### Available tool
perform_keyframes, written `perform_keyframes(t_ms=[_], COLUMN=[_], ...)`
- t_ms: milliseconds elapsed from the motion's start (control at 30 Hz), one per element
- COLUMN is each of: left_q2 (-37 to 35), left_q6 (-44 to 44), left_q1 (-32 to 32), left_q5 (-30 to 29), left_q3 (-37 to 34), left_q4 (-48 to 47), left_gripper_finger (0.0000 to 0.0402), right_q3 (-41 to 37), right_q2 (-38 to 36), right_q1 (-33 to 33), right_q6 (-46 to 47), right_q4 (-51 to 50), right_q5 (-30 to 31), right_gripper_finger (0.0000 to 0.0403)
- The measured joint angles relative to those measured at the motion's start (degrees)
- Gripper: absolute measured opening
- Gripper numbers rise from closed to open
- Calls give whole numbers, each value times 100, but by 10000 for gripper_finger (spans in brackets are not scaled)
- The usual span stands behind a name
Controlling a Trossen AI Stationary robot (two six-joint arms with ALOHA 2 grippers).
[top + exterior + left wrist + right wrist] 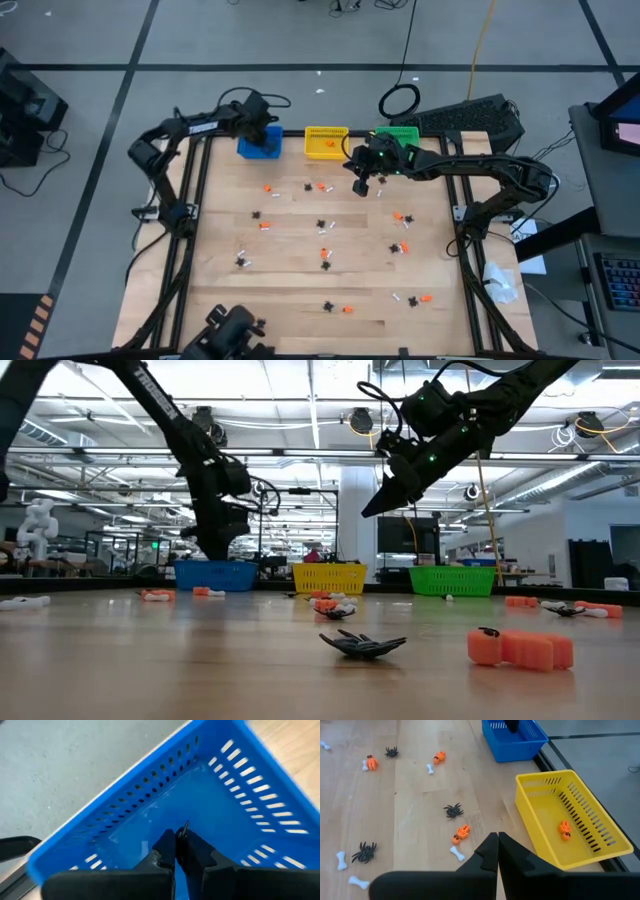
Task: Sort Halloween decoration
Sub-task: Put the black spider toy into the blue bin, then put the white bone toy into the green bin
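Note:
My left gripper (176, 837) hangs over the inside of the blue bin (150, 785) at the table's far edge (258, 145), shut on a small black trinket (185, 827). My right gripper (497, 840) is shut and holds nothing. It hovers above the table in front of the yellow bin (590, 820) and the green bin (400, 135). An orange trinket (564, 830) lies in the yellow bin. Black spiders (453, 810), orange pieces (461, 834) and white bones (456, 853) lie scattered on the wooden table (300, 270). My left gripper pinches the black trinket between its two fingertips. Only a thin curved leg (185, 826) shows past the tips, and the rest is hidden by the fingers. The fingers slant steeply down from above, and the trinket is clear of the blue bin's floor.
The three bins stand in a row along the far edge: blue, yellow, green (452, 578). A black keyboard (470, 115) and a cable ring (400, 100) lie beyond the table. In the low view, a spider (362, 644) and an orange piece (520, 648) lie near the front.

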Motion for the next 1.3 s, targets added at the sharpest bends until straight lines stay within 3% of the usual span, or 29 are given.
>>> perform_keyframes(t_ms=[367,667,767,1033,1300], left_q2=[418,418,389,17,-452], left_q6=[44,371,541,798,740], left_q1=[20,16,16,-43,-265], left_q5=[-10,-30,-28,-24,16], left_q3=[105,105,105,103,-225], left_q4=[-27,-128,-127,275,1107], left_gripper_finger=[15,101,112,63,3], right_q3=[0,0,0,0,4], right_q2=[0,0,1,1,72], right_q1=[0,0,0,0,108], right_q6=[-9,-32,-81,-65,-26], right_q4=[0,0,1,0,106], right_q5=[0,0,0,-2,-19], right_gripper_finger=[0,0,0,5,43])
